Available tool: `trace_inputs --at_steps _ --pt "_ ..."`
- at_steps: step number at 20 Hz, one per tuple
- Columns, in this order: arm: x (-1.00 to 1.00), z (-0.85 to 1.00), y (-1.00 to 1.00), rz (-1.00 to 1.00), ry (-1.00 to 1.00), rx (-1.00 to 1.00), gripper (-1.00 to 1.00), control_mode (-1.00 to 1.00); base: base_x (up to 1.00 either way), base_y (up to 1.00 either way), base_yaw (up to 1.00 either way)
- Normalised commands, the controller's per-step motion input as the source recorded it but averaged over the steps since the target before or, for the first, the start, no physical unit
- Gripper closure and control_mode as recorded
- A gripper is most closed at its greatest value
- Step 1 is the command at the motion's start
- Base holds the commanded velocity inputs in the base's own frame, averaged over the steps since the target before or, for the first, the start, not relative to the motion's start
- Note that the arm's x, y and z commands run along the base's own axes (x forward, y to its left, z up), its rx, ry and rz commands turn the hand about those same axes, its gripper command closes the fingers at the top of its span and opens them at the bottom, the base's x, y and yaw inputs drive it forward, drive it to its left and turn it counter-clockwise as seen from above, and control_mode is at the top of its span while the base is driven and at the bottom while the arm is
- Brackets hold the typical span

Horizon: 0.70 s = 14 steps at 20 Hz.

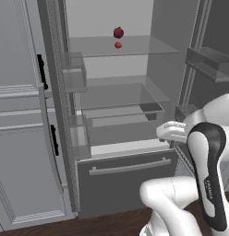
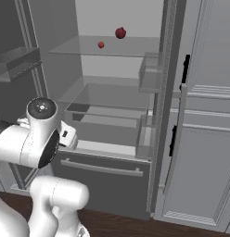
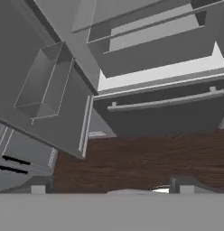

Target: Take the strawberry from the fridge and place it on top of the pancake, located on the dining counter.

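Note:
The fridge (image 1: 107,67) stands open, both doors swung wide. On its top glass shelf lies the tiny red strawberry (image 1: 117,45) (image 2: 100,45), just in front of and below a darker maroon round fruit (image 1: 118,32) (image 2: 120,33). My gripper (image 3: 111,189) is open and holds nothing. Its fingertips (image 3: 38,188) are set wide apart, pointing down at the wood floor before the fridge's bottom drawer (image 3: 163,113). The white hand (image 1: 169,132) (image 2: 66,134) hovers at the height of the lowest shelf, far below the strawberry. The pancake and the dining counter are out of view.
Door bins (image 1: 74,73) on the left door and a bin (image 1: 208,62) on the right door jut out beside the opening. Lower glass shelves (image 1: 118,97) sit between hand and strawberry. Light-grey panelled cabinets (image 1: 19,138) (image 2: 209,139) flank the fridge.

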Motion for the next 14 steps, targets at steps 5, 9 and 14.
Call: trace_inputs --at_steps 5,9,14 --pt "-0.24 0.01 -0.01 0.0 -0.27 -0.31 -1.0 -1.0 0.0 0.0 0.0" --pt "0.0 0.0 0.0 0.0 0.04 -0.2 -1.0 -1.0 0.0 0.0 0.0" --pt "0.01 0.0 0.0 0.0 0.03 0.0 -1.0 -1.0 0.0 0.0 0.0"
